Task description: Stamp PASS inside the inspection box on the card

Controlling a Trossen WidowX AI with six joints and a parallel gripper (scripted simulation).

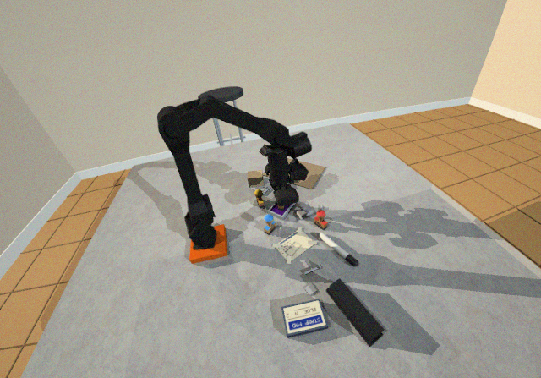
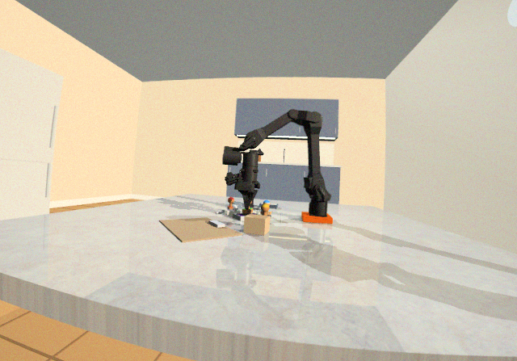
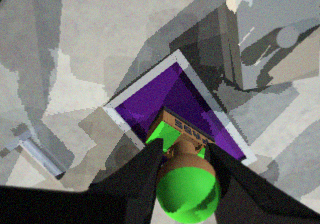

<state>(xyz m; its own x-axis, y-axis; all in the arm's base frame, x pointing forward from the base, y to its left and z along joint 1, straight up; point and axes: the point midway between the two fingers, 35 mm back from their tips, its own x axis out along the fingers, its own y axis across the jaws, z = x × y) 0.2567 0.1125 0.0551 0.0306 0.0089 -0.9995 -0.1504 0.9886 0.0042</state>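
My gripper points down and is shut on a stamp with a green knob and a wooden base with small lettering on its side. The stamp's base is over the lower part of the purple ink pad in the wrist view; its underside is hidden, so I cannot tell whether it touches the ink. The pale card lies on the bench in front of the pad in the top view. Its printed lines are too small to read.
Near the pad stand a blue-topped stamp, a yellow-topped stamp and a red-topped stamp. A marker, black bar, stamp pad box, tan block and brown sheet lie around.
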